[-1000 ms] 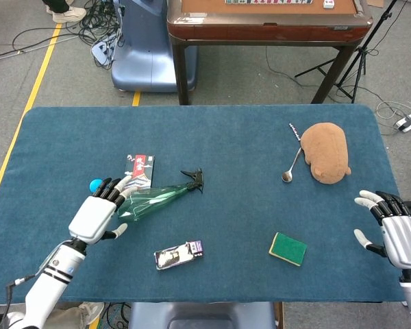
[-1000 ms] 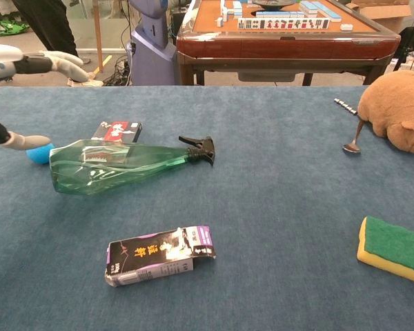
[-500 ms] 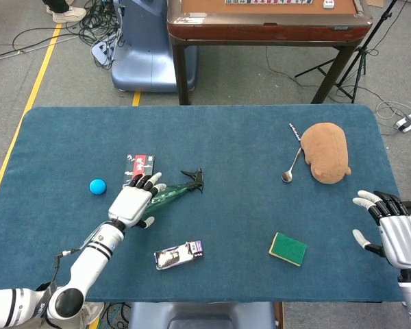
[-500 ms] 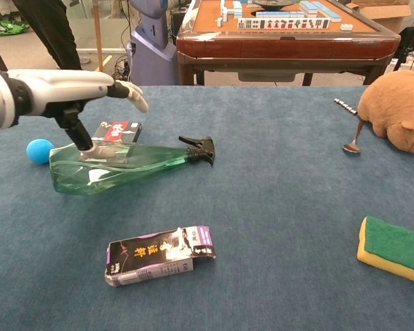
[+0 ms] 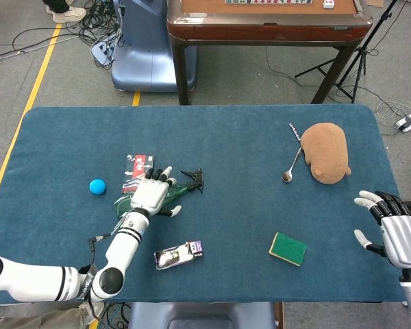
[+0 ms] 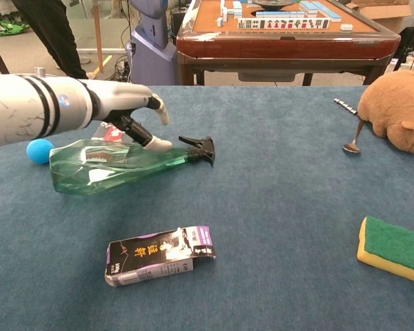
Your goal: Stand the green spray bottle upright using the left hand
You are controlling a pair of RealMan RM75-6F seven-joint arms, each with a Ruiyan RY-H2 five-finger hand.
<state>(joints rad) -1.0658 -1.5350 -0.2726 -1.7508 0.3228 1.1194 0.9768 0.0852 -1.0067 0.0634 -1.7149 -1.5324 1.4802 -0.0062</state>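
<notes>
The green spray bottle point(image 6: 110, 165) lies on its side on the blue table, black trigger nozzle point(image 6: 201, 148) pointing right. In the head view the green spray bottle point(image 5: 127, 202) is mostly covered by my left hand point(image 5: 153, 194). From the chest view my left hand point(image 6: 127, 107) hovers open over the bottle's upper part, fingers spread, one fingertip point(image 6: 157, 144) touching or just above the bottle near its neck. My right hand point(image 5: 390, 229) is open at the table's right edge, far from the bottle.
A blue ball point(image 6: 38, 150) and a small printed packet point(image 6: 107, 131) lie left of and behind the bottle. A dark carton point(image 6: 159, 254) lies in front. A green sponge point(image 6: 395, 248), a spoon point(image 6: 352, 141) and a brown plush toy point(image 6: 399, 110) are at the right.
My left hand has travelled rightward along the bottle, from beside its base to over its neck end. The bottle and my right hand have not moved.
</notes>
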